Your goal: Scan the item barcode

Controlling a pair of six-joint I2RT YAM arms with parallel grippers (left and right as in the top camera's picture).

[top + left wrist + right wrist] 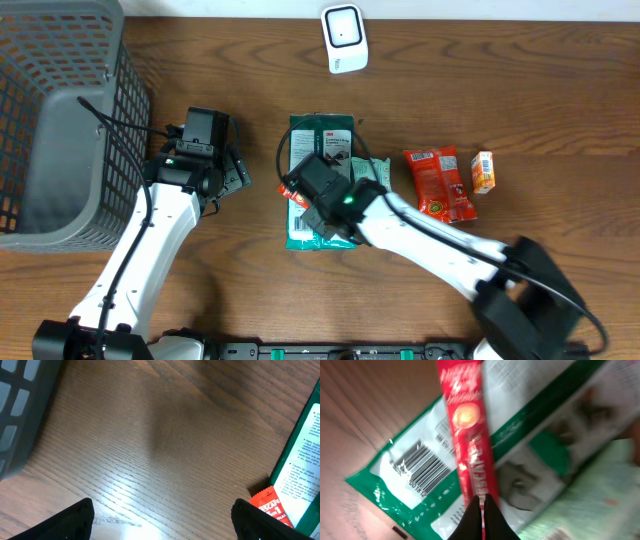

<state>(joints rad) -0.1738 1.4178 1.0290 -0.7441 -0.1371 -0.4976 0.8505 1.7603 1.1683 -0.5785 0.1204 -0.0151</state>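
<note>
A white barcode scanner (pixel 344 38) stands at the table's far edge. A red stick sachet (pixel 467 425) lies slantwise over a green flat package (pixel 535 415) whose barcode label (pixel 420 470) faces up. My right gripper (pixel 482 500) is shut above the sachet's near end. From overhead, that gripper (pixel 300 190) sits over the green package (pixel 322 140), and only a bit of the sachet (pixel 295 193) shows. My left gripper (pixel 232 175) hangs open over bare wood, left of the package. In its wrist view the left gripper (pixel 162 509) holds nothing, and the sachet's end (pixel 272 507) shows by the right finger.
A grey mesh basket (pixel 60 120) fills the far left. A red snack packet (pixel 438 182) and a small orange box (pixel 483 171) lie to the right of the green package. A pale green pack (pixel 368 172) lies partly under my right arm.
</note>
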